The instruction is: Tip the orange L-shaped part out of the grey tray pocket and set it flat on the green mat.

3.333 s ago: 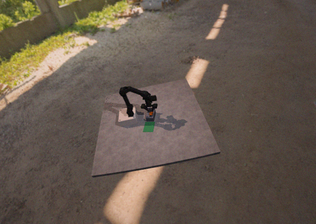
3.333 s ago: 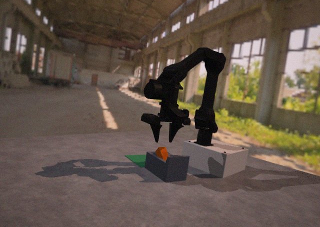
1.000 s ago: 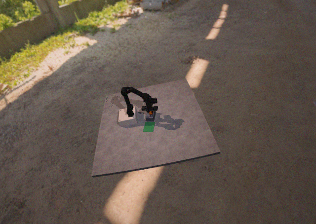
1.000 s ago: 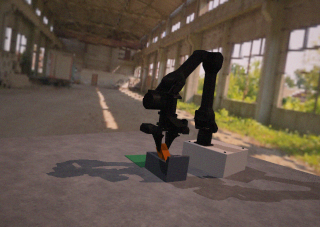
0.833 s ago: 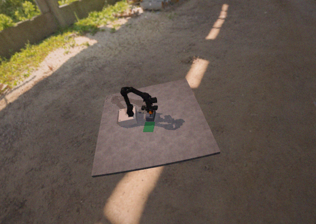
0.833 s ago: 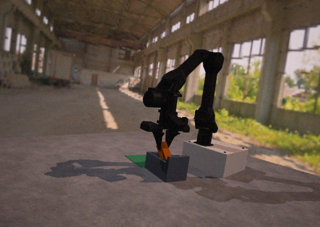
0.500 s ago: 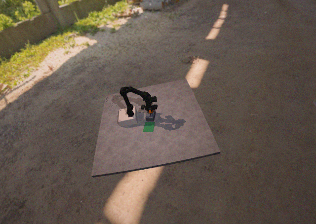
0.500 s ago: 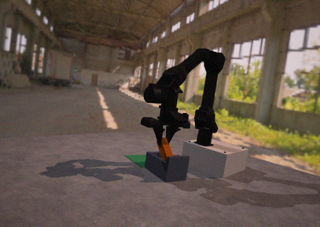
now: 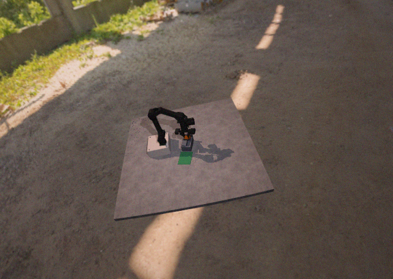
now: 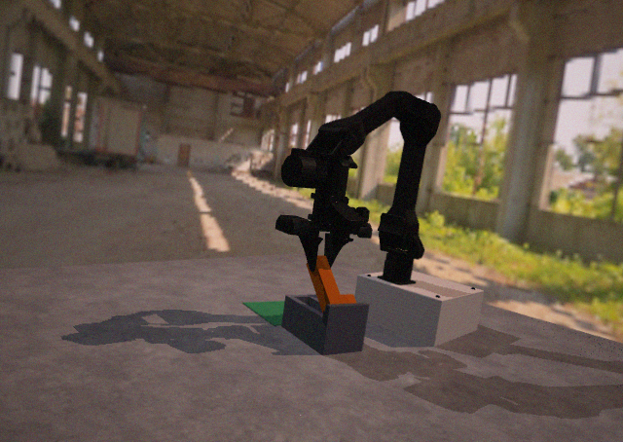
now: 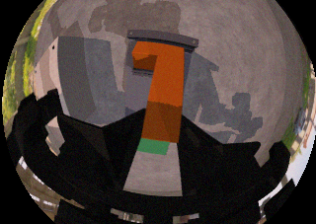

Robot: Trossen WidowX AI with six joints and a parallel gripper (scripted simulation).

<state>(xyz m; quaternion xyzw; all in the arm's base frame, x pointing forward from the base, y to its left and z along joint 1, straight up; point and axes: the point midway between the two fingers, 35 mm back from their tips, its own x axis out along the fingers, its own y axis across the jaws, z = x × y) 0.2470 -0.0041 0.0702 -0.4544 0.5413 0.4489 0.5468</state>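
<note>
So the gripper point(image 9: 186, 136) point(image 10: 320, 267) point(image 11: 162, 115) is pointing pretty much straight down, and it's got the orange L-shaped part point(image 9: 187, 137) point(image 10: 328, 284) point(image 11: 168, 81) pinched by its raised end. The fingers are partway closed, one on each side of the orange, so it's a proper hold and not a near miss.

The part itself is tipped up steeply right under the gripper. The pinched end is up top, and the L-shaped end is the low one, down at the grey tray point(image 9: 186, 148) point(image 10: 345, 328) point(image 11: 163, 37). In the exterior view the foot of the L pokes up a bit over the tray's rim. Can't really tell whether the bottom is touching the inside of the pocket, since the tray walls hide it.

Tray's sitting on the surface point(image 9: 193, 180) point(image 10: 201, 391) point(image 11: 237, 51) below the gripper. The green mat point(image 9: 185, 158) point(image 10: 266, 310) point(image 11: 153, 146) lies flat just beside the tray, lower than the gripper and off to one side, and the part isn't on it. The white base box point(image 9: 153, 144) point(image 10: 402, 316) point(image 11: 51, 71) the arm stands on is near the tray, on another side of the gripper.
</note>
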